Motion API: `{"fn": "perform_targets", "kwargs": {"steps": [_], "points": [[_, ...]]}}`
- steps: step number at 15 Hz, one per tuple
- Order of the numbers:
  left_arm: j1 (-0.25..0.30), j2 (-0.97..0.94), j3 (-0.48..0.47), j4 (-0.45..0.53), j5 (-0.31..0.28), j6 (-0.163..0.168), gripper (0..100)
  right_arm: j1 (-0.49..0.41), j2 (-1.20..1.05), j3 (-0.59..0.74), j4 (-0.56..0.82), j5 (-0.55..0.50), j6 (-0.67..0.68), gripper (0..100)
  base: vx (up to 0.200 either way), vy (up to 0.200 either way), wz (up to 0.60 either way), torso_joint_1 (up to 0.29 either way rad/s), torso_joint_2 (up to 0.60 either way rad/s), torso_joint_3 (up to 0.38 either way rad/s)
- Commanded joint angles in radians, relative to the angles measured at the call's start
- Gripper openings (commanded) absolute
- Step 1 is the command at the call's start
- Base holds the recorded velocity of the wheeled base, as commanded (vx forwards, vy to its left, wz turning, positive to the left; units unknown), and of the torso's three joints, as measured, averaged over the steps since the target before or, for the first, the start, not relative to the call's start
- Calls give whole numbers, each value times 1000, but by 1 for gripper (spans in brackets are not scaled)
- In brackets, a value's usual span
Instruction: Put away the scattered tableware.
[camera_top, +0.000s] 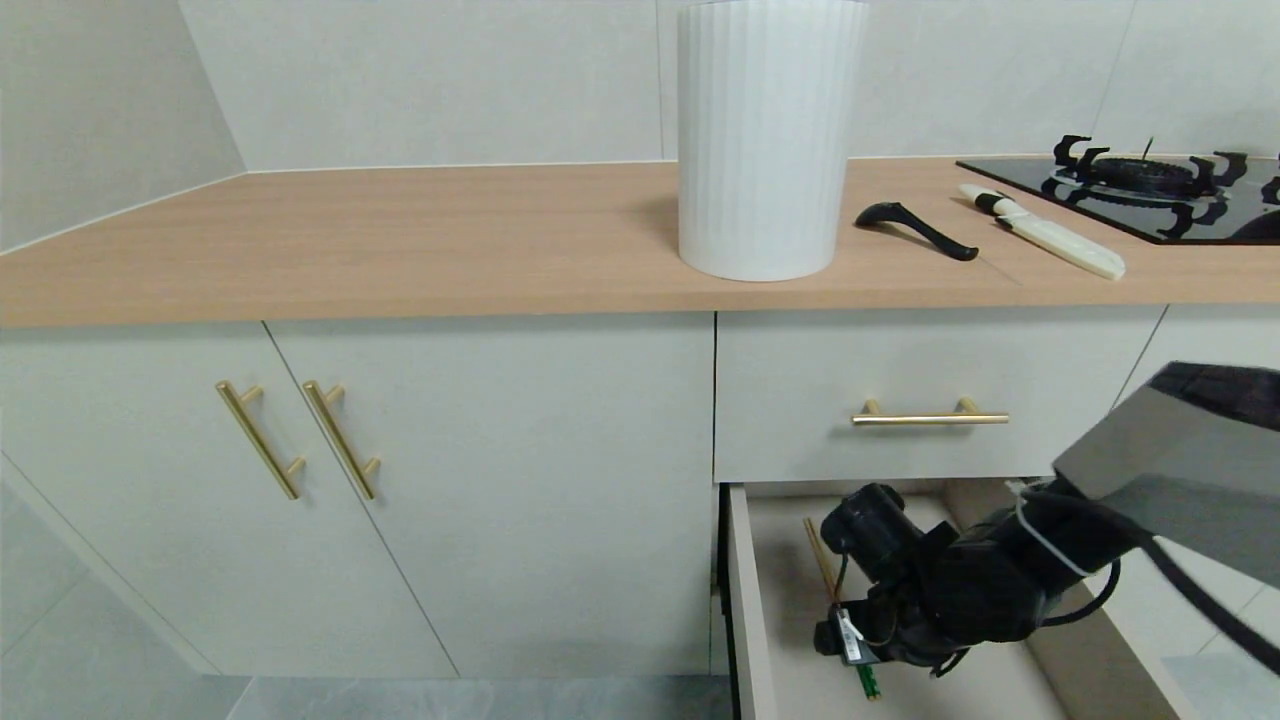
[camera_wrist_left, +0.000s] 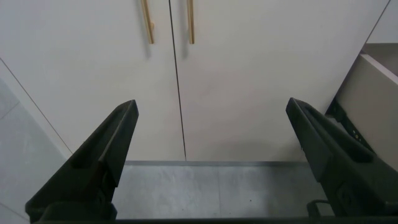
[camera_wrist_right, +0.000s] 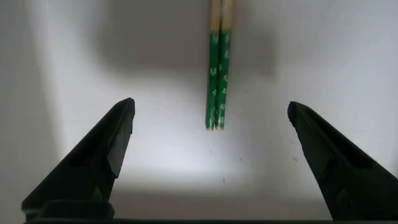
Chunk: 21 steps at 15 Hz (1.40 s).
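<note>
right wrist view: chopsticks (camera_wrist_right: 217, 68) lie in the drawer (camera_wrist_right: 323, 50) under my right gripper (camera_wrist_right: 210, 107), fingers apart; left gripper (camera_wrist_left: 211, 109) likewise. black spoon (camera_top: 915, 228), knife (camera_top: 1045, 238) at two o'clock unstowed.

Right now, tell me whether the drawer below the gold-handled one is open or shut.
Open. The drawer is pulled out, its pale floor exposed, with the chopsticks lying inside.

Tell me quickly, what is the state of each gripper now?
Left gripper: open, empty.
Right gripper: open, empty, over the chopsticks in the drawer.
</note>
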<state>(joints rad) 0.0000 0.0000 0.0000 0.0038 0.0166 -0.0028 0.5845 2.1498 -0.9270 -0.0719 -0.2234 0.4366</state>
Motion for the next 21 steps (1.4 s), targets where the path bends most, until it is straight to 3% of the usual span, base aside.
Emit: {"fn": "perform_targets", "kwargs": {"steps": [1,4,8,21], "points": [[0,0,0,1,0,0,100,2,-309,48,15,-2,-12,100,0,0,0,0,0,0],[0,2,0,1,0,0,100,0,-545,13,147,1,-27,100,0,0,0,0,0,0],[0,2,0,1,0,0,100,-9,-691,36,146,-5,-96,100,0,0,0,0,0,0],[0,2,0,1,0,0,100,-77,-778,45,144,-30,-217,100,0,0,0,0,0,0]]}}
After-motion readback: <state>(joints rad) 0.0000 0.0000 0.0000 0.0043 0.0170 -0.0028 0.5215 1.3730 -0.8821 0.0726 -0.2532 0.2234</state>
